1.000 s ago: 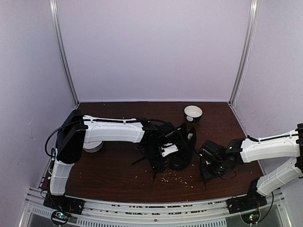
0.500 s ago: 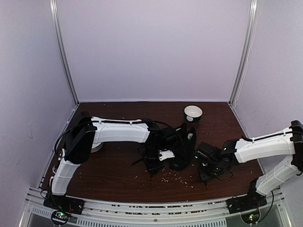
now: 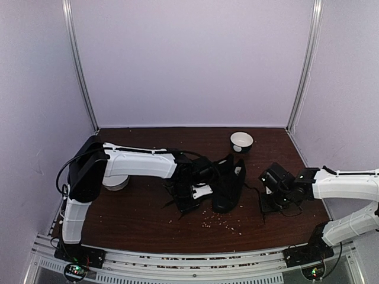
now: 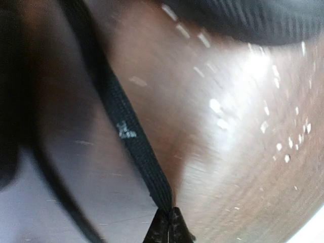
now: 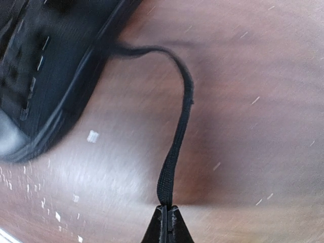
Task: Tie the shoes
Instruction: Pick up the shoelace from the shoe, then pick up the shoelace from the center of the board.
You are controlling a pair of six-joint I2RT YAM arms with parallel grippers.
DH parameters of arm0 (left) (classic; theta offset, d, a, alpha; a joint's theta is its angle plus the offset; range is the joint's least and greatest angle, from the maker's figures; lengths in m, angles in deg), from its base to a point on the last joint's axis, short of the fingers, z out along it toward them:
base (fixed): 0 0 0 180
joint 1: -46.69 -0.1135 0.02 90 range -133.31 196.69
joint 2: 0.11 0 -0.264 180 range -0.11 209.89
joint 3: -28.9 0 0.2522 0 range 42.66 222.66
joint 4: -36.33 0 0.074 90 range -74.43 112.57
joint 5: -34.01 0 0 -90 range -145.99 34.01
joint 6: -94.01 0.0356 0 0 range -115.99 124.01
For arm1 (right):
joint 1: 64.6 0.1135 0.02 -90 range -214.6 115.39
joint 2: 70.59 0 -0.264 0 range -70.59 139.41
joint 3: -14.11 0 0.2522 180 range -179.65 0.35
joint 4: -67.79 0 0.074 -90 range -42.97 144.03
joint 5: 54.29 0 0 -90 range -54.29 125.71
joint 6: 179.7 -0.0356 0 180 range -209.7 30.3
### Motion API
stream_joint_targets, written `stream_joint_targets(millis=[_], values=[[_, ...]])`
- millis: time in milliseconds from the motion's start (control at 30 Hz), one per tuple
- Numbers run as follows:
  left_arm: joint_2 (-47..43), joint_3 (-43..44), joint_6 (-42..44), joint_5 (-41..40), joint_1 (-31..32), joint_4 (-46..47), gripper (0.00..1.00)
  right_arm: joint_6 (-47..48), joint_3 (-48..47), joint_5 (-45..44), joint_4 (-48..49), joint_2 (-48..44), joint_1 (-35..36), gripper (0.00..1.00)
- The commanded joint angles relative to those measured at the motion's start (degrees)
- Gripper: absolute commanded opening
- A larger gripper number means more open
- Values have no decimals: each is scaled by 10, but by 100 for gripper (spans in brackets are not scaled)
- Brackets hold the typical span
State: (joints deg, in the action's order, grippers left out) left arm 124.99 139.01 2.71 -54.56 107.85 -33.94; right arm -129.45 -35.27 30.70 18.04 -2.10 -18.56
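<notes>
Seen from above, on a dark brown table (image 3: 136, 219): the black shoes (image 3: 228, 189) bunched together near the middle. Hard to separate one from the other where the left arm crosses them.

At 9 o'clock of the shoes, low over the wood: the left gripper (image 4: 169, 225), tips pressed fully together on a flat black lace (image 4: 129, 136). In the left wrist view, stretched straight from the tips at 6 o'clock up toward 11 o'clock, with a pale speck about halfway along. Across the top edge there, from 12 to 2 o'clock, the dark mesh of a shoe, blurred.

At 3 o'clock of the shoes, also low: the right gripper (image 5: 167, 223), closed just as tightly on a second lace (image 5: 177, 136). In the right wrist view, rising from the tips at 6 o'clock, then curving over toward 10 o'clock to meet the side of a shoe that fills the upper left corner. Looser than the other, with a clear bend in it.

At 1 o'clock of the shoes, toward the back edge of the table: a white bowl (image 3: 241, 141), upright, just behind them. Far out at 9 o'clock, half hidden behind the left arm: another white bowl (image 3: 115, 183). At 6 o'clock, just beside the shoes: pale crumbs (image 3: 222, 222) scattered over the wood.
</notes>
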Motion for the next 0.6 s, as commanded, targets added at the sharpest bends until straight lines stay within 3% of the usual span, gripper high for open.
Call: stream_joint_targets(millis=[0,200,567], values=[[-38,23,-12,-47,-5,119,0,49,-4,13,84,4,-89,0],[46,143,20,-32,-10,87,0,89,-79,22,129,117,-142,0],[113,208,78,43,13,51,0,74,-79,121,209,184,-80,0]])
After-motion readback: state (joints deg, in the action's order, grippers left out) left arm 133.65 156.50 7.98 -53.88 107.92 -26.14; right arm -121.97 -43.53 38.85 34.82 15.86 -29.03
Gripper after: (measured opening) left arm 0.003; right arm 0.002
